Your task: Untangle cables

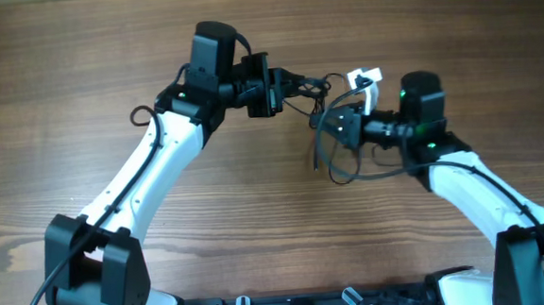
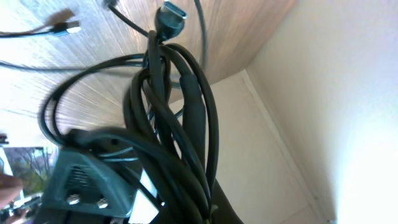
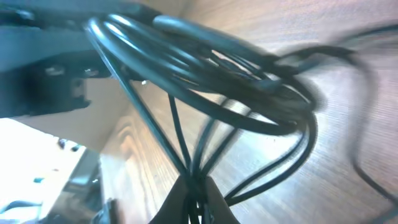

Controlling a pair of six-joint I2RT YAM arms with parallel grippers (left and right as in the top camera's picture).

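Observation:
The cables (image 1: 326, 130) are thin black cords bunched in a tangle held between my two grippers above the table's middle back. My left gripper (image 1: 298, 81) is shut on one side of the bundle; in the left wrist view the cords (image 2: 177, 112) run thick past the jaws, with a plug end (image 2: 172, 15) at top. My right gripper (image 1: 344, 127) is shut on several strands; in the right wrist view the fingertips (image 3: 198, 190) pinch cords that fan out into loops (image 3: 236, 93). Loose loops hang down to the table (image 1: 334, 168).
A white part of the right arm shows by the right gripper. A small black cord loop (image 1: 140, 114) sticks out from the left arm, part of its own cable. The arm bases stand at the front edge.

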